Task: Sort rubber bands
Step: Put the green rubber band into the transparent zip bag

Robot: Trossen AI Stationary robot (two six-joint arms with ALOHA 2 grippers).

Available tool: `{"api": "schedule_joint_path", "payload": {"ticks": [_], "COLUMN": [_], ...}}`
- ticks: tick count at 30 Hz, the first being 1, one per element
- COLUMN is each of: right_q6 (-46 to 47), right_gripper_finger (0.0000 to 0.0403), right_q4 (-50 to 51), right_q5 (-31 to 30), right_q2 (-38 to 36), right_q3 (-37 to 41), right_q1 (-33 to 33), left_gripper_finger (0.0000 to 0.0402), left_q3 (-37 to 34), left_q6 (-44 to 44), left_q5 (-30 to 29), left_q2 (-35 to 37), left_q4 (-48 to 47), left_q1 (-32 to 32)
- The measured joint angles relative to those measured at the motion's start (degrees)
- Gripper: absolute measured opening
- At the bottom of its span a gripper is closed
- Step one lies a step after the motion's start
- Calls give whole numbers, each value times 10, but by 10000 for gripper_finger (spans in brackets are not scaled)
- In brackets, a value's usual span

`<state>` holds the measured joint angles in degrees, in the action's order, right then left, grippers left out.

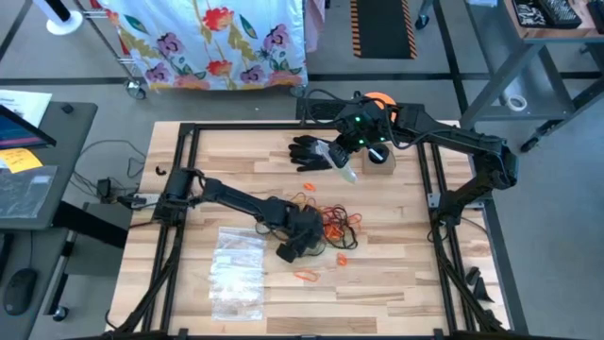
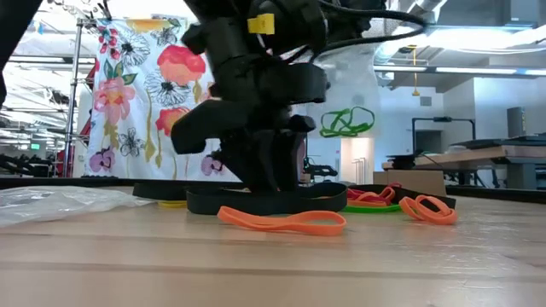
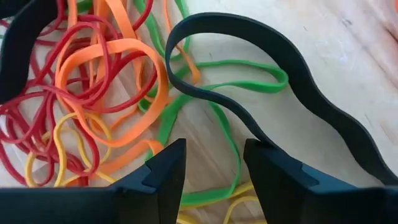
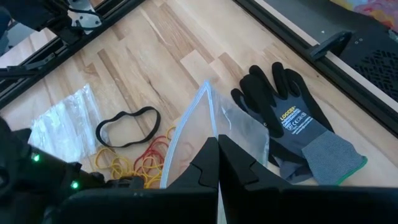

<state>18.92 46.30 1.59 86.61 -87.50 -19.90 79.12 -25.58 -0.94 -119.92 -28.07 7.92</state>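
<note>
We find the left gripper (image 3: 211,177) down at the table among the rubber bands (image 1: 332,225), its fingers parted by a narrow gap. A wide black band (image 3: 311,93) lies just ahead of the fingertips, and its near edge dips into that gap (whether the pads already touch it we cannot tell). The band's long axis runs slantwise across the front of the fingers. The tangle of red, orange, yellow and green loops lies to one side of the black band and partly under it, so we judge that a lift may drag neighbours along. One orange band (image 2: 281,222) lies apart at the table's front.

The right gripper (image 4: 217,171) is raised over the far side, fingers pinched on a clear plastic bag (image 4: 211,134), just beside the black glove (image 4: 298,127). The left arm is far nearer the pile. More bags (image 1: 236,269) lie near the front left.
</note>
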Motion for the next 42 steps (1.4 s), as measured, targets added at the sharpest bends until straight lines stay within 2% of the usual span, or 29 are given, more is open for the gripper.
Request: {"api": "schedule_joint_path", "payload": {"ticks": [8, 11, 13, 15, 18, 21, 25, 27, 30, 37, 42], "right_q6": [-8, -8, -9, -9, -10, -10, -18, -19, -11, 48, 90], "right_gripper_finger": [0, 0, 0, 0, 0, 0, 0, 0, 0, 0, 0], "right_q4": [1, 1, 1, 1, 1, 3, 13, 12, 4, -70, -142], "right_q5": [1, 1, 1, 1, 1, 0, -2, -15, -35, -30, -29], "right_q2": [0, 0, 0, 0, 0, 0, 0, -2, -3, -2, -2], "right_q3": [0, 0, 0, 0, 0, 0, 0, 5, 21, 96, 136], "right_q1": [1, 4, 3, 5, 8, 14, 16, 16, 19, 40, 79], "left_gripper_finger": [117, 81, 40, 11, 4, 2, 1, 1, 1, 0, 0], "left_q3": [20, 20, 20, 20, 19, 13, -16, -51, -112, -242, -287], "left_q6": [-1, 2, 8, 10, 24, 34, 59, 63, 72, 114, 132], "left_q5": [9, 15, 16, -6, -49, -124, -207, -193, -134, 12, 34], "left_q2": [4, 2, 1, 5, 19, 45, 107, 142, 203, 335, 373], "left_q4": [-36, -50, -55, -58, -72, -147, -159, -129, -43, 129, 255], "left_q1": [0, 0, 0, 1, 5, 3, -9, -19, -26, -30, -24]}}
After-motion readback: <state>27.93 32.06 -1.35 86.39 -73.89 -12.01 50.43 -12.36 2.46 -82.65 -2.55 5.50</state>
